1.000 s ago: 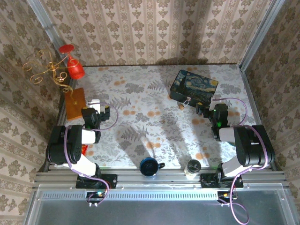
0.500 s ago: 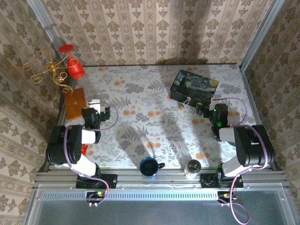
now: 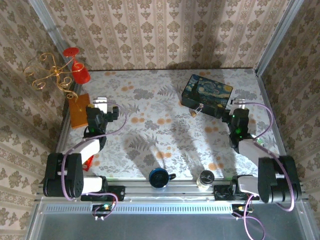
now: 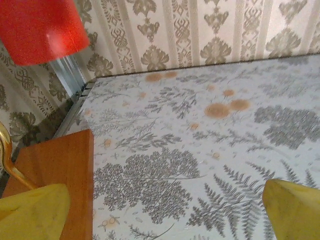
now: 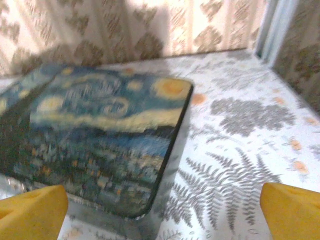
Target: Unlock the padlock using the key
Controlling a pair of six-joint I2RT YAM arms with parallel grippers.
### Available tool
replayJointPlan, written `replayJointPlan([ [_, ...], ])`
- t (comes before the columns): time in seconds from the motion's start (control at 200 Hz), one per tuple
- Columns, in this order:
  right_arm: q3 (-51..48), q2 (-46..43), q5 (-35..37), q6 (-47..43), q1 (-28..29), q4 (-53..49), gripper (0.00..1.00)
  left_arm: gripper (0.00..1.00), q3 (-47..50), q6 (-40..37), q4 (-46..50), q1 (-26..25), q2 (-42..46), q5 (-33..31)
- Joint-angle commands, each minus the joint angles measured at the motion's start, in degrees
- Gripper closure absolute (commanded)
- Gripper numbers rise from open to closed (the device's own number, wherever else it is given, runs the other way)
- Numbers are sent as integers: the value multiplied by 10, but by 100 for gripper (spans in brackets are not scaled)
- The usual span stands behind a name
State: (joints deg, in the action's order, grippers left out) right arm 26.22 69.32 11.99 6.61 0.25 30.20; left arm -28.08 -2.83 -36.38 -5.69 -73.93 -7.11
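Close to the arms' bases a dark cup (image 3: pixel 159 177) and a small jar (image 3: pixel 205 178) stand on the tabletop (image 3: pixel 150 137). Further in, the left tool (image 3: pixel 102 106) and the right tool (image 3: pixel 239 106) both hang with fingers spread apart, holding nothing. Just beyond, the padlock (image 3: pixel 195 110) lies against the painted tin's (image 3: pixel 207 91) near side. Where the key lies I cannot tell, so this looks like the opening approach: next, find and grip it

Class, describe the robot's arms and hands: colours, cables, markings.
The left arm and right arm are black with white links, each trailing a looping purple cable. The left hand and right hand are black with yellow fingers. A small green light glows on the right arm.
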Motion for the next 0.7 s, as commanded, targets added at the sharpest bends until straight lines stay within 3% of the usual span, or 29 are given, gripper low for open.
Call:
replayJointPlan([
  [0.0, 74, -49, 77, 73, -4, -170, 0, 0, -57, 74, 52, -7, 13, 17],
  [0.195, 190, -35, 67, 139, -7, -360, 0, 0, -159, 220, 106, -60, -47, 39],
  [0.295, 244, -1, 41, 178, -11, -430, 0, 0, -220, 239, 133, -103, -95, 47],
  [0.53, 280, 63, 2, 245, -12, -446, 8, 0, -379, 215, 208, -209, -247, 64],
  [0.695, 310, 131, -22, 257, -13, -454, 13, 0, -494, 250, 258, -252, -362, 133],
])
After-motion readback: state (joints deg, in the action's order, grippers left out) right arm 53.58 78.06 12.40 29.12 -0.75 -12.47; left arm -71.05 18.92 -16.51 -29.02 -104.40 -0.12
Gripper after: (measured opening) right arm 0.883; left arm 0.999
